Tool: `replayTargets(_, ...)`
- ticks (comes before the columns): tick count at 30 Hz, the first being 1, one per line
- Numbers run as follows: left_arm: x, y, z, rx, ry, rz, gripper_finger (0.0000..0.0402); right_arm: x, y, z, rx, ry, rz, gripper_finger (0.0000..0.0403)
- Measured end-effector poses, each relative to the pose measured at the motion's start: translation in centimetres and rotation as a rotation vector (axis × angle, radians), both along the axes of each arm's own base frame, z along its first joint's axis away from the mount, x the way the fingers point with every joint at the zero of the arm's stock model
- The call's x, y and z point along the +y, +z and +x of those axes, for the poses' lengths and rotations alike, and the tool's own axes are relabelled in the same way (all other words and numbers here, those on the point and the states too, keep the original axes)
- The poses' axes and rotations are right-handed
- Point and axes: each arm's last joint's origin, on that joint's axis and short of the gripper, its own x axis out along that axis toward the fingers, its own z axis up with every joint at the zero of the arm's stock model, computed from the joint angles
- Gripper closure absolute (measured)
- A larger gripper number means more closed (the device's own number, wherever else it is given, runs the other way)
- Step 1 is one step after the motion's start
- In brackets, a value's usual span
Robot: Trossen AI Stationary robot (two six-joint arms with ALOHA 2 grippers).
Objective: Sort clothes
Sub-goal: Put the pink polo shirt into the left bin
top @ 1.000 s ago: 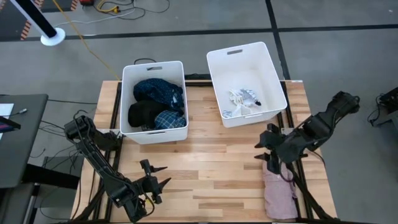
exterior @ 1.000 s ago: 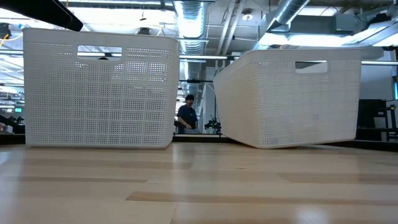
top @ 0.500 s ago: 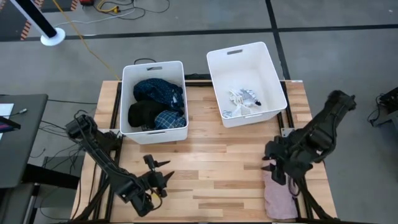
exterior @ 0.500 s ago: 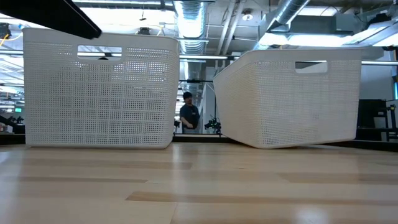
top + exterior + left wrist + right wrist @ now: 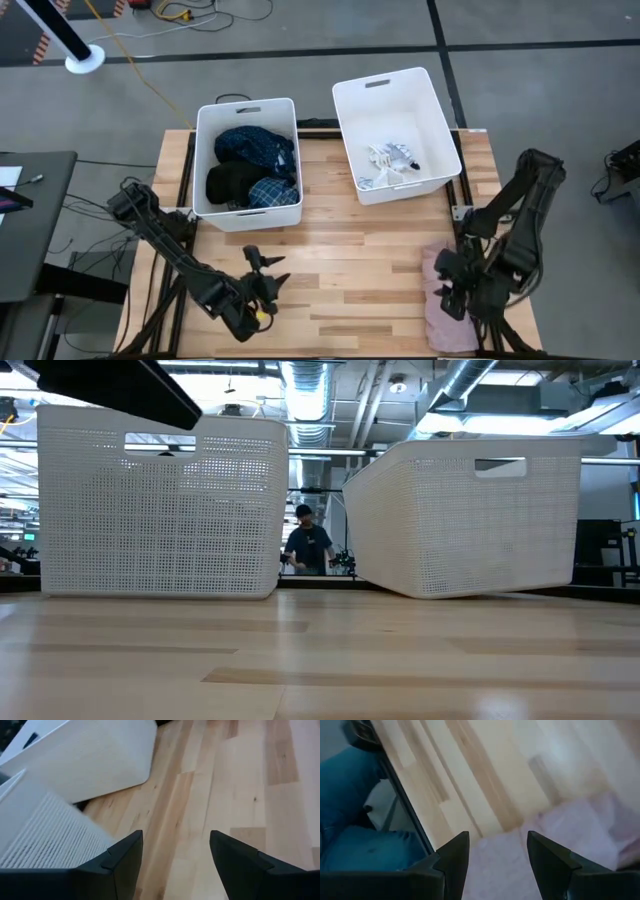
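Your right gripper (image 5: 447, 290) has dropped back toward the near edge of the table since a second ago and now sits right over the pale pink garment (image 5: 447, 318), which lies flat at the near right corner. Its fingers (image 5: 451, 856) are spread apart with nothing between them; the right wrist view shows pink cloth (image 5: 555, 840) under the gap, plus someone's blue jeans (image 5: 350, 815) past the table edge, which you can't see from overhead. Your left gripper (image 5: 268, 283) has slid a bit toward the middle of the table, also spread wide and empty, hovering over bare wood (image 5: 340, 270) in front of the left bin (image 5: 212, 140).

From above you get what the low view hides: the left bin holds the navy patterned garment (image 5: 255, 147), the black garment (image 5: 230, 182) and the blue plaid garment (image 5: 273, 193), while the right bin (image 5: 440, 130) holds a small white and striped heap (image 5: 390, 162). The low view just gives you both mesh walls, and a person (image 5: 310, 548) standing in the gap between them, far back in the room.
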Motion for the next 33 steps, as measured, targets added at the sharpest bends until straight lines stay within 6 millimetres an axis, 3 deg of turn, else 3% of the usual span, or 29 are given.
replayTargets(8, 0.4, 0.6, 2.3, 0.051, -0.126, -0.019, 0.0177, 3.5, -3.2, -0.7, 0.201, -0.094, -0.005, 0.0188)
replayTargets(17, 1.0, 1.3, 5.1, 0.056, -0.366, -0.147, 0.0177, 5.8, -5.3, -2.5, 0.254, -0.232, -0.033, 0.0188)
replayTargets(21, 1.2, 1.1, 6.0, 0.049, -0.412, -0.192, 0.0177, 5.9, -5.8, -2.9, 0.268, -0.289, -0.077, 0.0188)
replayTargets(33, 1.1, -0.2, 6.8, 0.075, -0.460, -0.254, 0.0177, 4.0, -6.3, -1.5, 0.310, -0.360, -0.254, 0.0188)
